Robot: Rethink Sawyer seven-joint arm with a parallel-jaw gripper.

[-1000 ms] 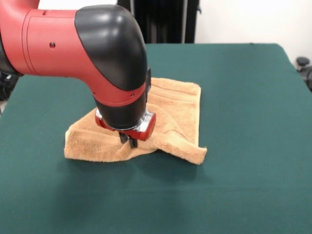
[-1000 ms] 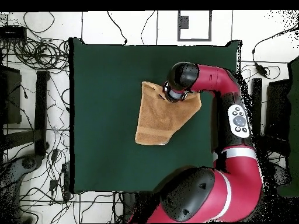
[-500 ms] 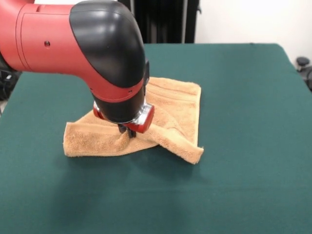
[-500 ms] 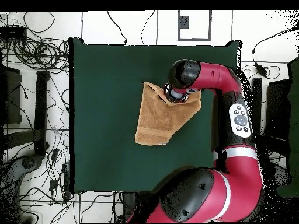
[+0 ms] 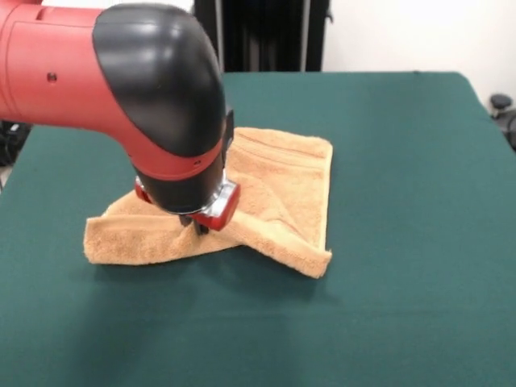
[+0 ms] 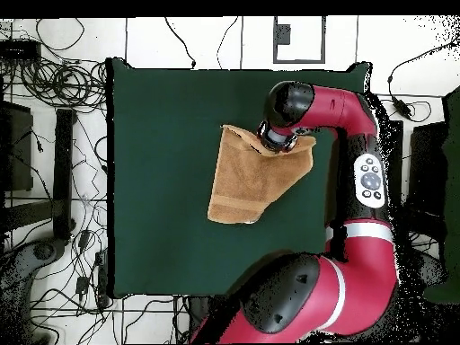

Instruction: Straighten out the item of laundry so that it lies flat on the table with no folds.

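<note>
Front view, gripper pinching rumpled orange terry towel, green cloth table

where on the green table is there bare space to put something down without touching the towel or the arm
The table is bare along the whole front strip below the towel and down the wide right side past its right edge. In the overhead view, the broad stretch left of the towel is also free. It is crowded at the middle of the towel's front edge, where the gripper pinches it.
</note>
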